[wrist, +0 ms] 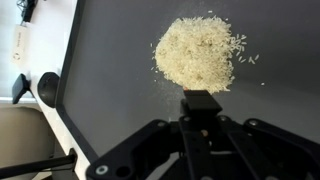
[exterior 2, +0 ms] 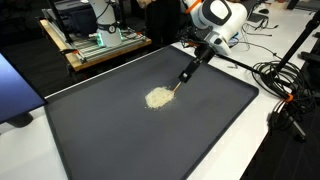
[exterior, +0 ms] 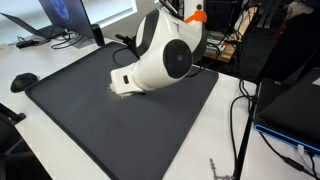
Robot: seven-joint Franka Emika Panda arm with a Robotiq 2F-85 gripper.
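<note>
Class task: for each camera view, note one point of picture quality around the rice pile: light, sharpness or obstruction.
In an exterior view the white arm looms close, hiding most of the rice pile; in an exterior view the pile is small but evenly lit on the dark mat; in the wrist view grains look sharp, the gripper a dark silhouette.

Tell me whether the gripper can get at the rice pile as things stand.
Probably yes. The rice pile lies uncovered on the dark mat with nothing around it, and the gripper, shut on a tan tool, hangs just short of its edge.
</note>
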